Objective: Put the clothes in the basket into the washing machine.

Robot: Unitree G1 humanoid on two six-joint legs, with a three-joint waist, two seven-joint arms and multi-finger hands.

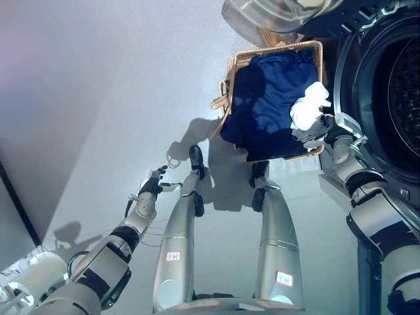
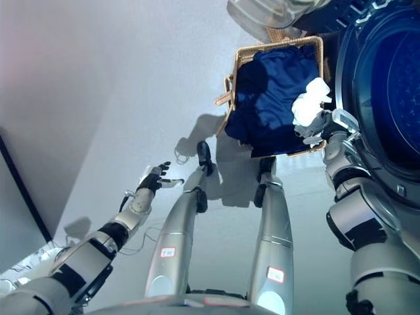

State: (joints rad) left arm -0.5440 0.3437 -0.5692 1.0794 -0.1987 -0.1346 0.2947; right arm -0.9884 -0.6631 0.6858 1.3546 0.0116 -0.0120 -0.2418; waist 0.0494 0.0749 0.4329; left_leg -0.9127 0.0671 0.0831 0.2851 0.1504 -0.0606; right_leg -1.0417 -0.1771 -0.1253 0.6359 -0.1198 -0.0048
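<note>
A woven basket (image 1: 275, 49) stands on the floor beside the washing machine (image 1: 367, 59). Dark blue clothes (image 1: 266, 105) fill it. At the basket's right rim my right hand (image 1: 314, 129) is open at a white cloth (image 1: 308, 105), which is bunched just above the blue clothes. The machine's drum (image 1: 401, 98) is open at the far right, close to that hand. My left hand (image 1: 152, 186) hangs over the bare floor at lower left, fingers relaxed and holding nothing.
The machine's round door (image 1: 275, 13) is swung open above the basket's far end. Pale floor (image 1: 98, 98) stretches to the left. A dark edge (image 1: 16, 197) runs along the lower left.
</note>
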